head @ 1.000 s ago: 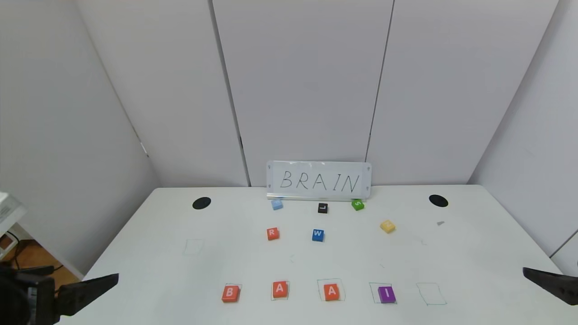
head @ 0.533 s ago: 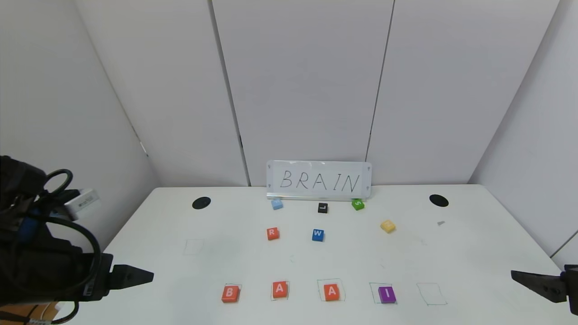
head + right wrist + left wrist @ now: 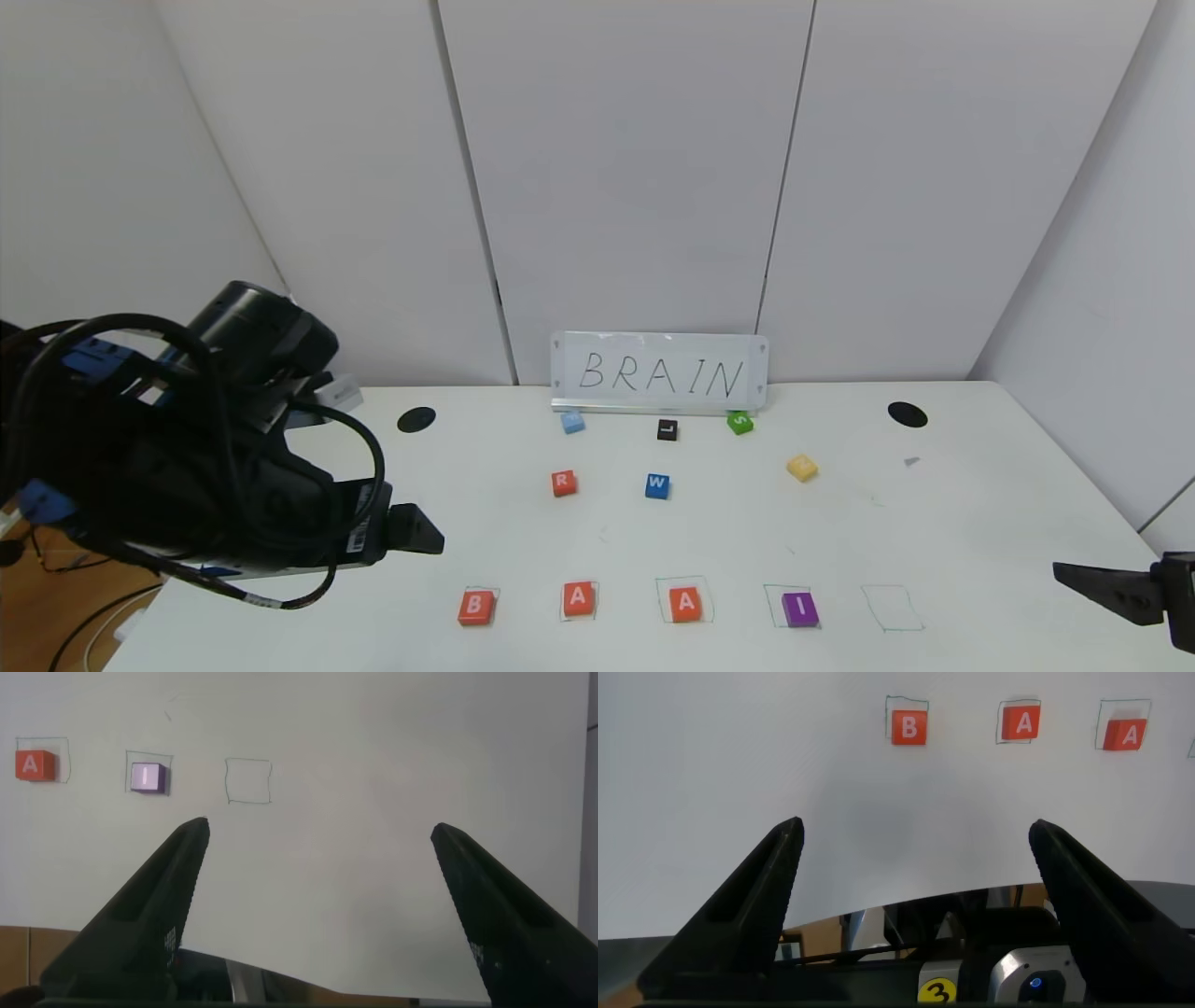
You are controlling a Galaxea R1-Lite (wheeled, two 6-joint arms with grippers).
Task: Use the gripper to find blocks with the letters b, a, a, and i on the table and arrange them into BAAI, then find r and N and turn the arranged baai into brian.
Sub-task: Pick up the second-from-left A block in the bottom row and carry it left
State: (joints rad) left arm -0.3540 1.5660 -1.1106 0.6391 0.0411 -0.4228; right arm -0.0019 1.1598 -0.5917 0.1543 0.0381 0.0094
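Two wide-open, empty grippers, left gripper [image 3: 420, 530] and right gripper [image 3: 1074, 571], above the table [image 3: 980, 523]

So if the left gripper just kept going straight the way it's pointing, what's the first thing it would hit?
Probably the orange B block. In the left wrist view it sits ahead of the open left gripper, nearest its line, with bare table between; height above the table is unclear.

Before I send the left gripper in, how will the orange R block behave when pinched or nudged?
The R block lies flat and low on the table, so tipping or rolling seems unlikely. It looks rigid and probably light. On that smooth white top a nudge would likely slide it.
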